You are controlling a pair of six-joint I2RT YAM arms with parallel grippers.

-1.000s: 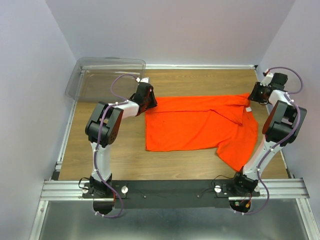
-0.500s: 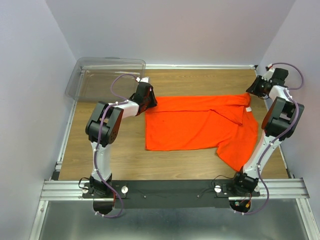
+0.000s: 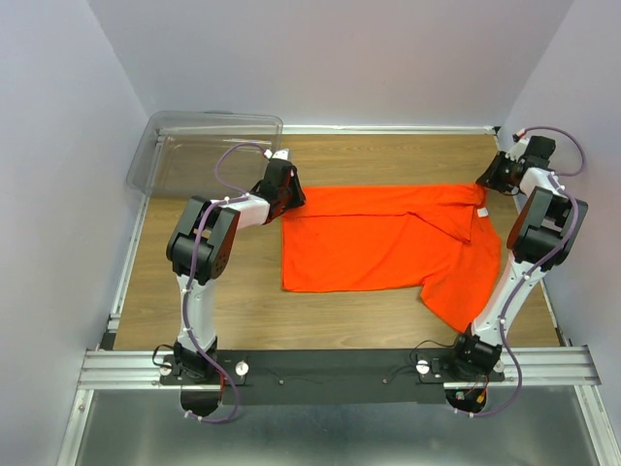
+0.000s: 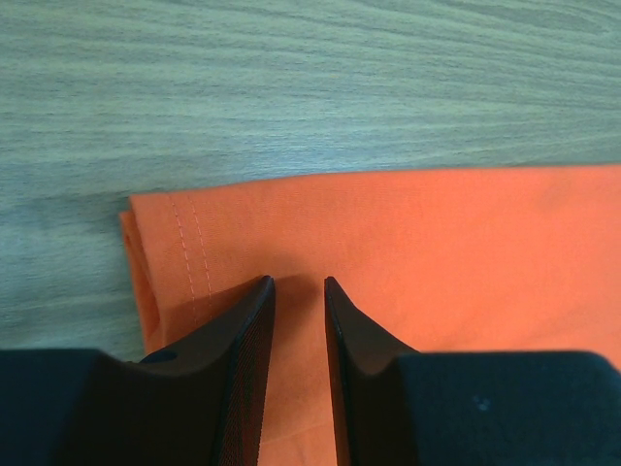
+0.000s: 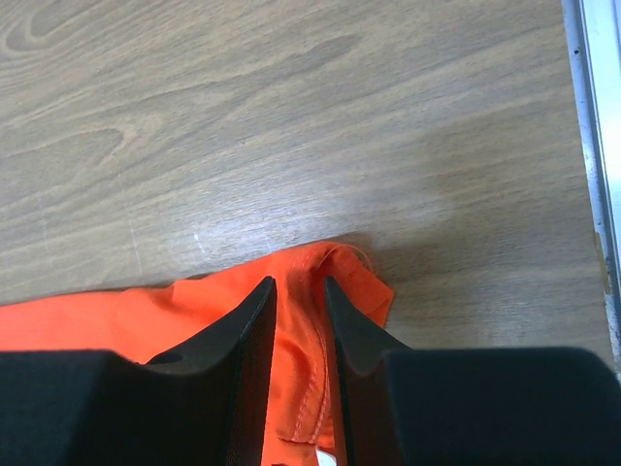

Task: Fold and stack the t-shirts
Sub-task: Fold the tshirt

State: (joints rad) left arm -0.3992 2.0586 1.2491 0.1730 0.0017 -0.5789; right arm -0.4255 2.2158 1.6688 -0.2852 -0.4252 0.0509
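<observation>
Left pincer point(image 4: 299, 283) is narrowed, with its tips down on the far left corner of the orange t-shirt point(image 3: 378, 238). I can't tell whether any cloth is actually nipped. Right pincer point(image 5: 299, 283) is part open around a raised ridge of fabric at the far right corner. Both arms reach well forward, elbows up and wrists angled down. I see the t-shirt spread on the table point(image 3: 223, 301), with one part trailing toward the right arm's base.

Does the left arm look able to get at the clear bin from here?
Probably yes: the clear bin sits just beyond the left end effector with nothing between, though that end effector is down on the t-shirt corner.
</observation>
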